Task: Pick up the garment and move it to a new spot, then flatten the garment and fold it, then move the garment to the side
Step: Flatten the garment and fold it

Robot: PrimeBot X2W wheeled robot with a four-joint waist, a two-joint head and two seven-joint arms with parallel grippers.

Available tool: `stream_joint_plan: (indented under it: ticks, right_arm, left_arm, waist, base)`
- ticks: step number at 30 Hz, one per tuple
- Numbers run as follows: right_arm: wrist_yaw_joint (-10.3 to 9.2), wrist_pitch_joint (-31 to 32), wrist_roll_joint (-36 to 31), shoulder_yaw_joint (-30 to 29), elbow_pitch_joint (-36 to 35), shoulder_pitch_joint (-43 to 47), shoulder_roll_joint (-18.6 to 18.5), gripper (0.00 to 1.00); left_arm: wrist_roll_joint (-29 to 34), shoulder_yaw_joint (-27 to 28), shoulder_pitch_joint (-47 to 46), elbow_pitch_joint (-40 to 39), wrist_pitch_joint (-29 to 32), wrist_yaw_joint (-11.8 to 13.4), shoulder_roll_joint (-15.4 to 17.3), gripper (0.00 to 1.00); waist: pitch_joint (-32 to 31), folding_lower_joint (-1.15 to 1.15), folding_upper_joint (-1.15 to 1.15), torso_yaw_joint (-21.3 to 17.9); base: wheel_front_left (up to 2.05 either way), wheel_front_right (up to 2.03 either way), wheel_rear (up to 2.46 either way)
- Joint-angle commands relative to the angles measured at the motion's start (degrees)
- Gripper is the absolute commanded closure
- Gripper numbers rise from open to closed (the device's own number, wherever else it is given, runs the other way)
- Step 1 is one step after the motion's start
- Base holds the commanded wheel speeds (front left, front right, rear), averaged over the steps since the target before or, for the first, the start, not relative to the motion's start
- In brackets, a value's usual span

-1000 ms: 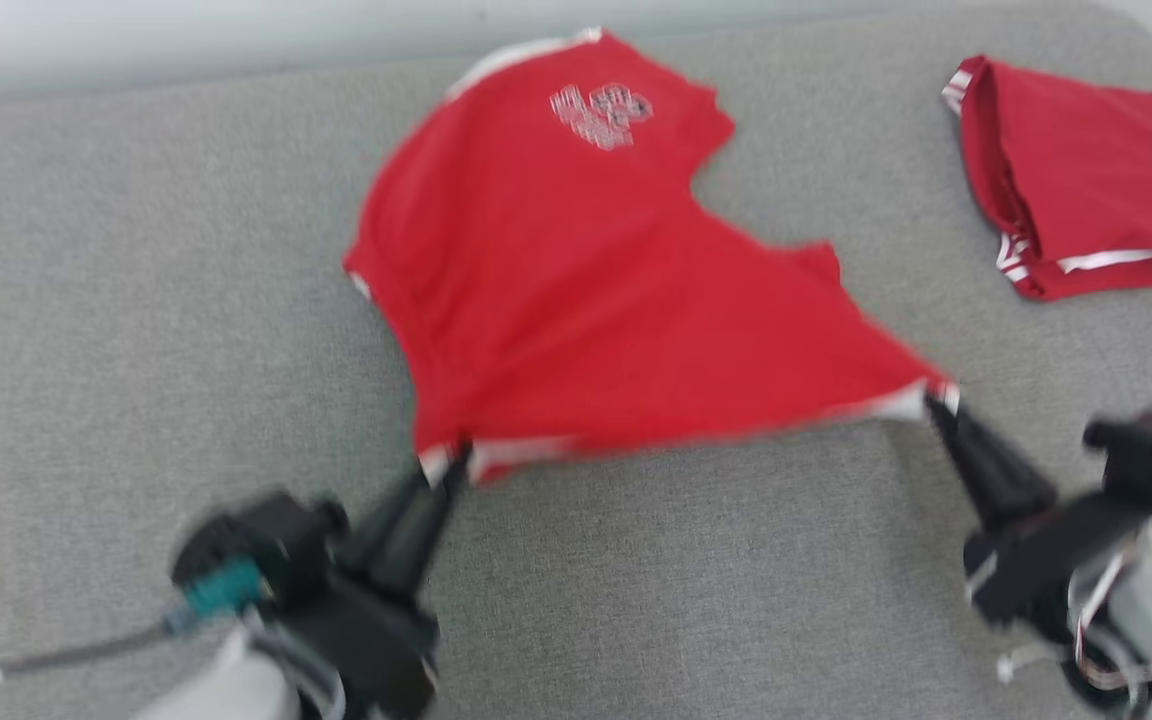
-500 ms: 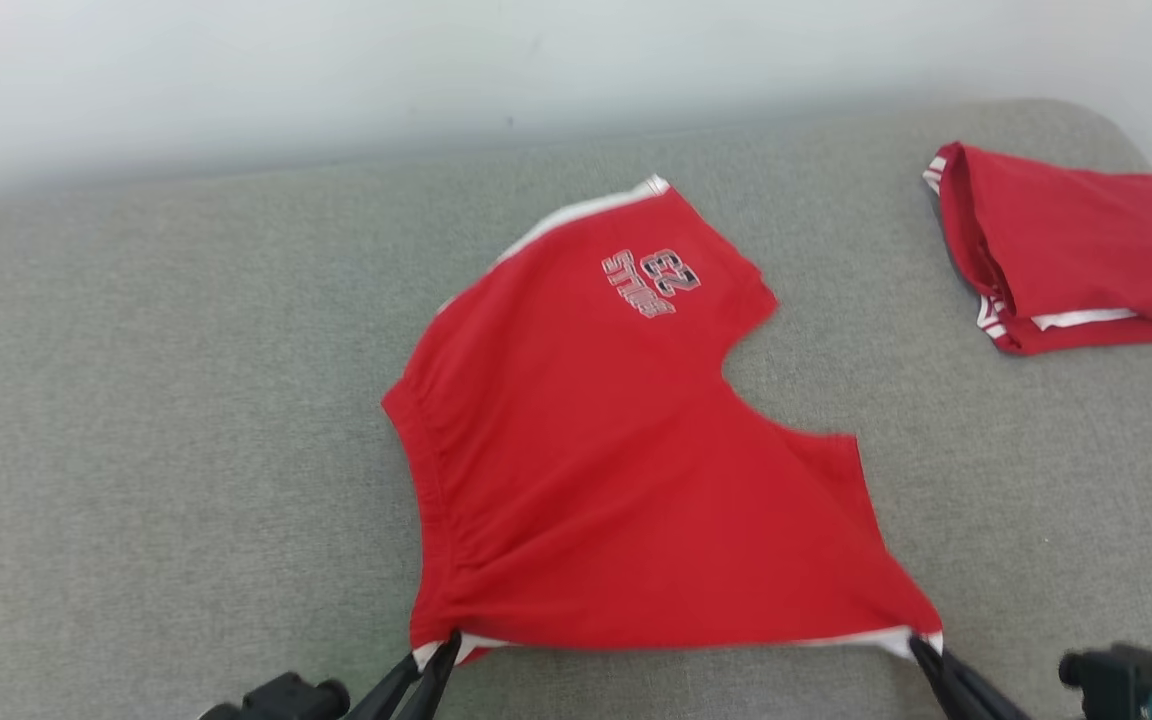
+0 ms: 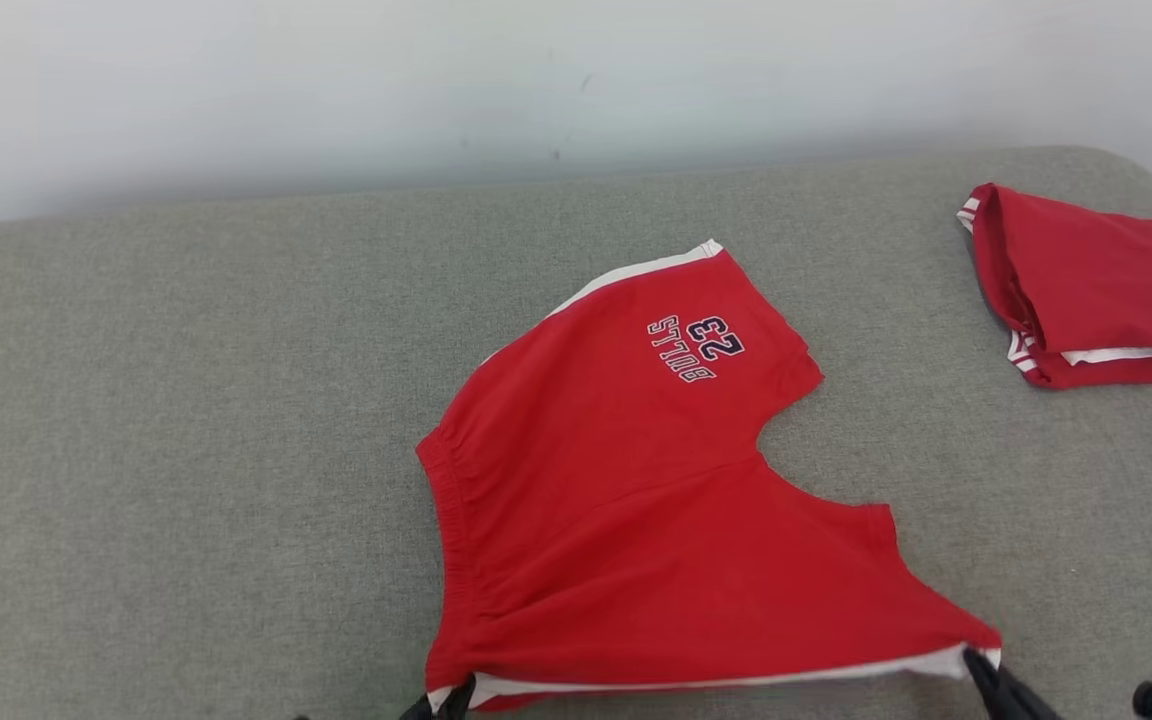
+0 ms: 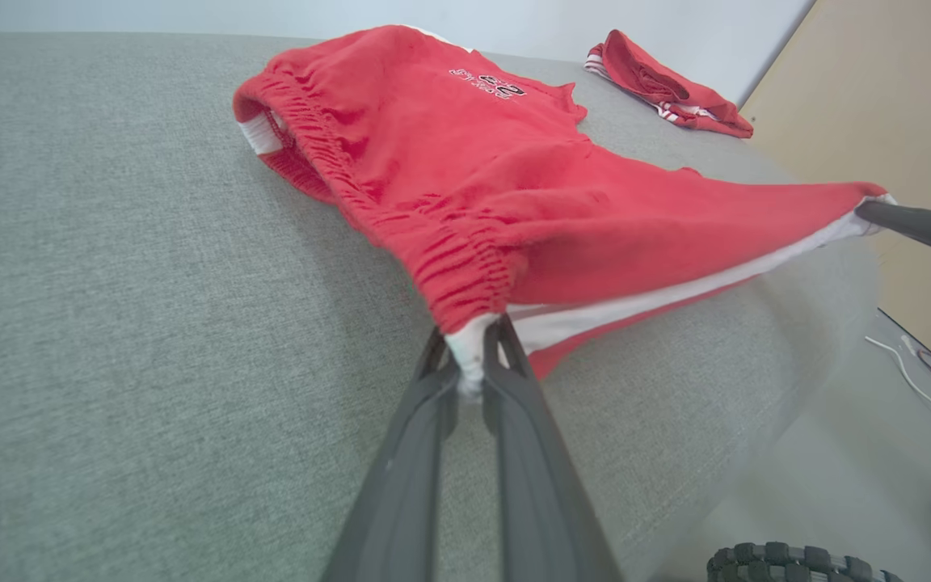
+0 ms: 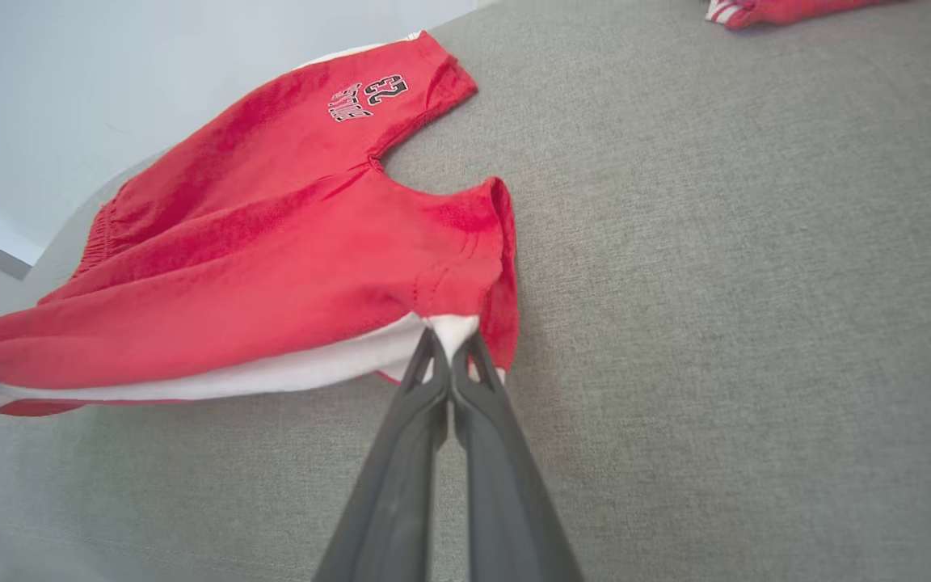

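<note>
Though taut, garment [image 3: 636, 540] between pincers [image 4: 469, 349] [image 5: 451, 343]

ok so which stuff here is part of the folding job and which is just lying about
In the job: red shorts, held at two white-trimmed corners by the left gripper and right gripper.
Lying about: folded red garment at the far right; cables on the floor.
</note>
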Motion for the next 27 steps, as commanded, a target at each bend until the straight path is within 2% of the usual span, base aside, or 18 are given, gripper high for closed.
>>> stream_joint_plan:
  ticks: [1,6,12,18,27]
  right_arm:
    - [0.00,0.48,-0.74,-0.67,-0.74,-1.37,0.06,1.00]
    - [0.00,2.96,-1.79,-0.85,-1.10,-8.31,-1.35,1.00]
    - [0.00,4.94,-2.14,0.79,3.64,-20.62,-3.03,1.00]
    - [0.00,6.04,-1.80,4.00,11.76,-34.95,-4.67,1.00]
    - [0.00,4.93,-2.23,8.74,28.72,-55.19,-5.55,1.00]
  left_arm:
    - [0.55,0.57,-0.71,-0.15,-0.17,-0.08,-0.48,1.00]
    - [2.05,2.59,-3.30,-0.12,-0.17,-0.04,-2.16,1.00]
    - [2.94,5.01,-8.42,1.42,-0.17,-1.47,-5.85,1.00]
    - [3.46,6.67,-14.28,5.77,-0.17,-3.28,-9.52,1.00]
    - [3.96,6.05,-24.04,13.61,0.19,-5.86,-15.20,1.00]
  waist:
    - [0.17,0.00,0.00,0.15]
    - [0.98,0.00,0.00,1.31]
    - [2.88,0.00,0.00,4.05]
    - [5.65,0.00,0.00,6.49]
    - [11.34,0.00,0.00,10.54]
  base:
    - [0.00,0.00,0.00]
    - [0.00,0.00,0.00]
    - [0.00,0.00,0.00]
    - [0.00,0.00,0.00]
    - [0.00,0.00,0.00]
